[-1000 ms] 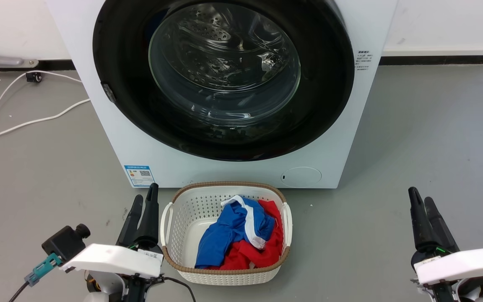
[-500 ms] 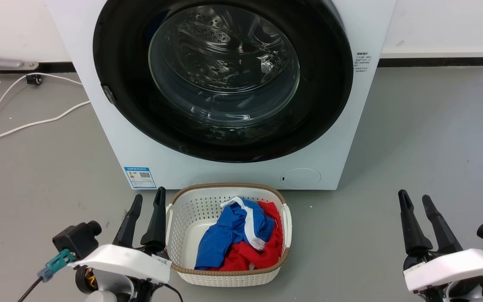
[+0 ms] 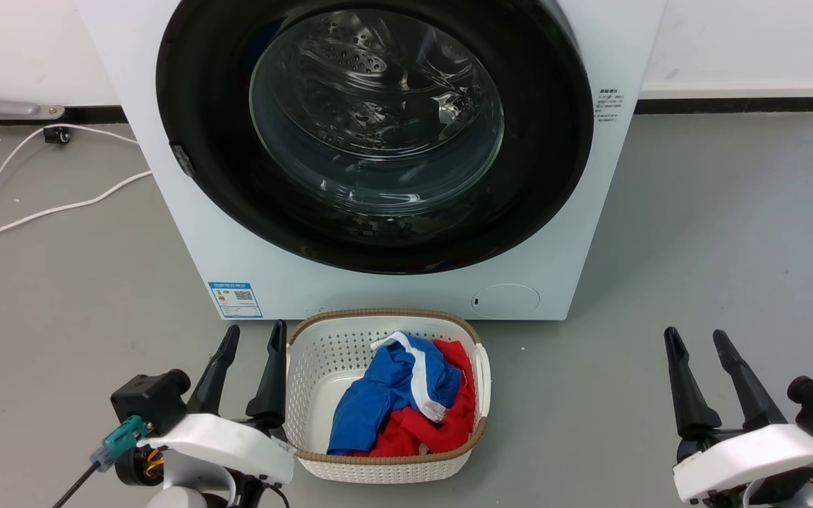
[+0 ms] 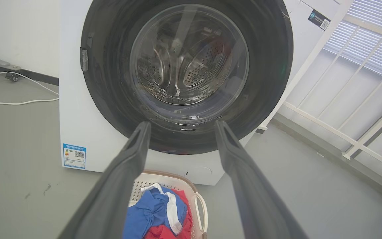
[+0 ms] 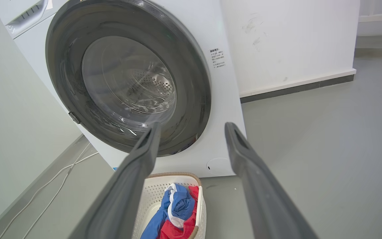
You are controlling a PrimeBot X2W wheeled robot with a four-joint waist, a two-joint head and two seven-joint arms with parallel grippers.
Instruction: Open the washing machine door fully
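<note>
The white washing machine (image 3: 181, 212) (image 4: 71, 126) (image 5: 225, 109) stands ahead of me. Its round black washing machine door (image 3: 540, 141) (image 4: 267, 66) (image 5: 191, 76) lies flush against the front, the clear glass bowl at its centre showing the steel drum behind. A small latch tab (image 3: 181, 156) sits on the door's left rim. My left gripper (image 3: 253, 336) (image 4: 181, 125) is open, low at the left beside the basket, holding nothing. At the lower right my right gripper (image 3: 696, 338) (image 5: 192, 125) is open too and holds nothing. Both are well short of the door.
A white laundry basket (image 3: 308, 353) (image 4: 199, 207) (image 5: 151, 189) with blue, red and white clothes (image 3: 406, 395) sits on the grey floor right below the door. White cables (image 3: 46, 204) run along the floor at the left. A white railing (image 4: 353, 99) stands right of the machine.
Both grippers are still open. The left one shifted right toward the basket; the right one shifted slightly left. The door has not moved.
</note>
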